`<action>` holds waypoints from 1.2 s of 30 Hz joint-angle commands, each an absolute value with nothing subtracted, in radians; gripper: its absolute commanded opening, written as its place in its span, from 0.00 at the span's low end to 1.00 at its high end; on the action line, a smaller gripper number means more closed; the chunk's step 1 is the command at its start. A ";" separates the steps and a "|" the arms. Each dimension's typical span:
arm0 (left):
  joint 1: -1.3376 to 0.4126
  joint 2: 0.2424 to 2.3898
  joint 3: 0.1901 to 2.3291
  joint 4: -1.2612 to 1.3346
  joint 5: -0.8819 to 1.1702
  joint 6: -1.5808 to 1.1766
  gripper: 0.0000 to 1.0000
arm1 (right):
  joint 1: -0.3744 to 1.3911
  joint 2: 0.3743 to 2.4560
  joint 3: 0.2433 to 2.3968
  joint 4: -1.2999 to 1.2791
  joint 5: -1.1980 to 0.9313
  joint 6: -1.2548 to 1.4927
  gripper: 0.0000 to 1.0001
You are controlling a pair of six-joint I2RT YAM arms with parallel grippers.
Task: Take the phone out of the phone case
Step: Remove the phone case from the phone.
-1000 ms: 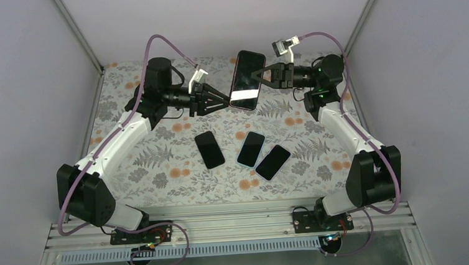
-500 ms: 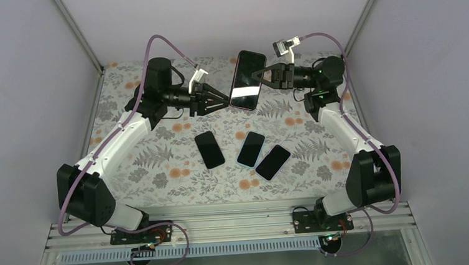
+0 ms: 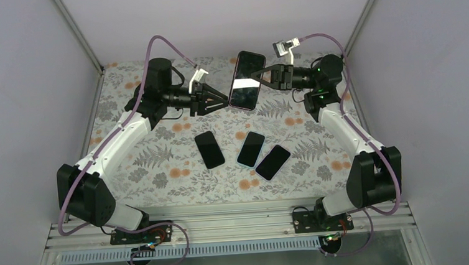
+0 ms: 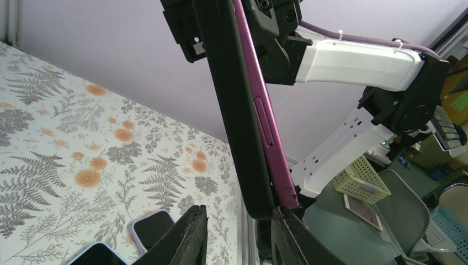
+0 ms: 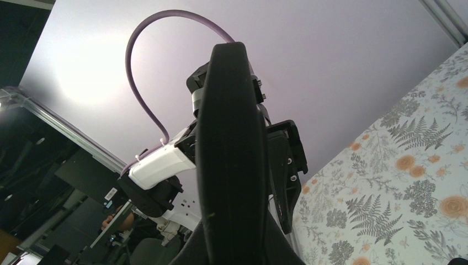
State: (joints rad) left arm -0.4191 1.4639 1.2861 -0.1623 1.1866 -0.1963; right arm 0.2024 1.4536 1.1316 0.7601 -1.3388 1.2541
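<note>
The phone (image 3: 245, 82) hangs in the air over the far middle of the table, dark screen up, in a magenta phone case (image 4: 271, 132). My right gripper (image 3: 260, 76) is shut on its right edge; in the right wrist view the phone's black edge (image 5: 229, 138) fills the gap of my right gripper (image 5: 234, 240). My left gripper (image 3: 223, 101) is at the phone's lower left corner. In the left wrist view the phone's black bottom end (image 4: 243, 165) sits between the fingers of my left gripper (image 4: 238, 211). The right finger touches the case corner and the left finger stands apart.
Three other phones lie on the floral table: one at the middle (image 3: 209, 149), one to its right (image 3: 250, 149), one further right (image 3: 273, 161). One of them (image 4: 152, 229) shows below my left fingers. The booth's walls close in the back and sides.
The held phone has tilted slightly, and the glare band has slid from its lower end to the middle of the screen. Both arms have barely moved.
</note>
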 commanded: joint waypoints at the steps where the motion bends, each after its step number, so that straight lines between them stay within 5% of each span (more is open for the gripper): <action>1: -0.405 1.500 1.287 -0.171 1.042 -0.190 0.30 | 0.266 1.385 1.166 0.742 -1.408 1.217 0.04; 36: -0.402 1.564 1.413 -0.223 1.039 -0.169 0.30 | 0.386 1.396 1.154 0.535 -1.481 1.019 0.04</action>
